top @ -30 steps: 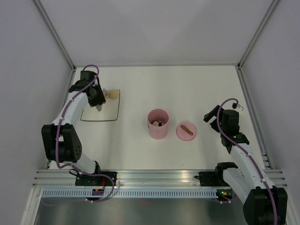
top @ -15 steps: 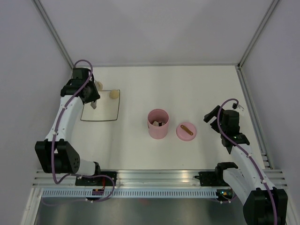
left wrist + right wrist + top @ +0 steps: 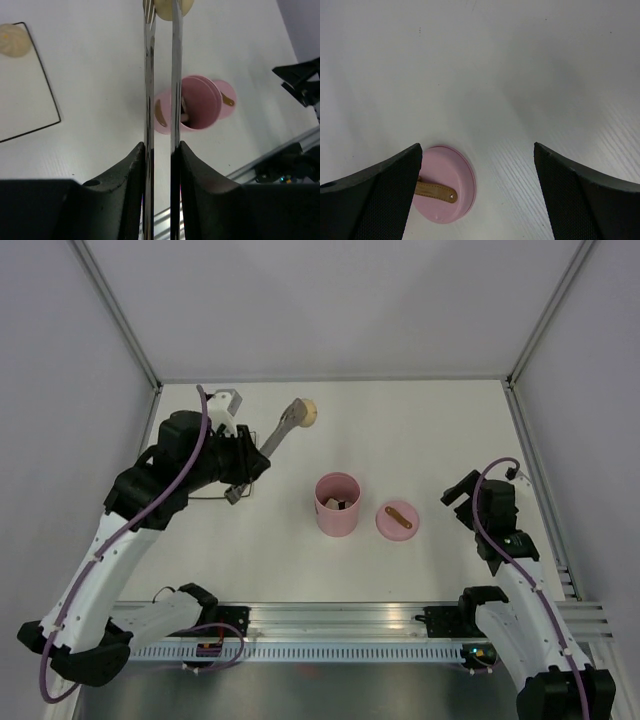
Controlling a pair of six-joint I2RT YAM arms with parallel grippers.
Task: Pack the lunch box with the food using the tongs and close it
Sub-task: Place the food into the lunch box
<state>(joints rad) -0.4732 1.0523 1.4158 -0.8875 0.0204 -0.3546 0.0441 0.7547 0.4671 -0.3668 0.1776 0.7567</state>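
HOLDING THE BALL: Your left fingers [image 3: 131, 175] pinch the tongs [image 3: 148, 85], squeezing the two silver arms onto a round beige ball of the food [image 3: 309, 413] at their tips, in the upper centre of the overhead frame. The tongs' long axis runs on a diagonal, from the fingers at centre left up and to the right. The pink lunch box [image 3: 337, 504] stands open on the counter [image 3: 420, 430] at centre frame, below and slightly right of the ball and well apart from it, with something dark and white already inside. The coming move looks to turn on that offset: the tips need to swing down-frame and rightward until the ball hangs over the mouth. Your right fingers [image 3: 380, 187] are spread wide and empty near the lid [image 3: 445, 186], which lies just right of the box, so that arm is the nearer one for closing. Another beige ball [image 3: 12, 40] sits on the black-edged mat [image 3: 30, 100].
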